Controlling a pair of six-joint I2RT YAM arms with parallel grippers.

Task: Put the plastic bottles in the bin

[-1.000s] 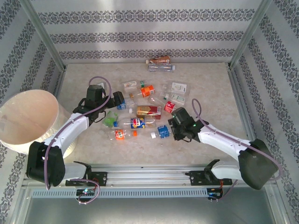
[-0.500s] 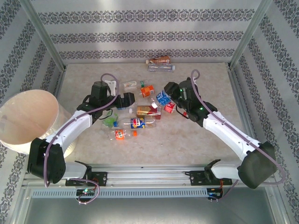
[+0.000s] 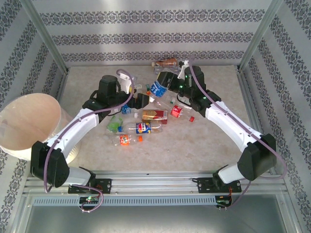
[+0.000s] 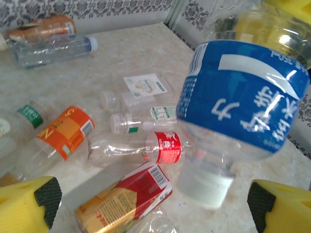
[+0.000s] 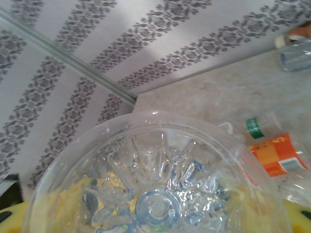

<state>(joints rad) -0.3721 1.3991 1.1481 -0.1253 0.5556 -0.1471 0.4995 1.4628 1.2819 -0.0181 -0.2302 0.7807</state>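
While the right gripper (image 3: 164, 83) clasped a blue-labelled bottle (image 3: 156, 90) above the scattered bottles (image 3: 146, 127), left gripper (image 3: 141, 101) gaping wide nearby, bin (image 3: 29, 121) well apart.

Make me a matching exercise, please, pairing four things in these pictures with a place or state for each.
Things:
1. blue-labelled bottle
2. bin
3. orange-brown bottle
4. left gripper

Places or states:
A. standing at the far left of the top view
B. jaws wide open
C. gripped by the right gripper
D. lying by the far wall

Pairs: 1-C, 2-A, 3-D, 4-B
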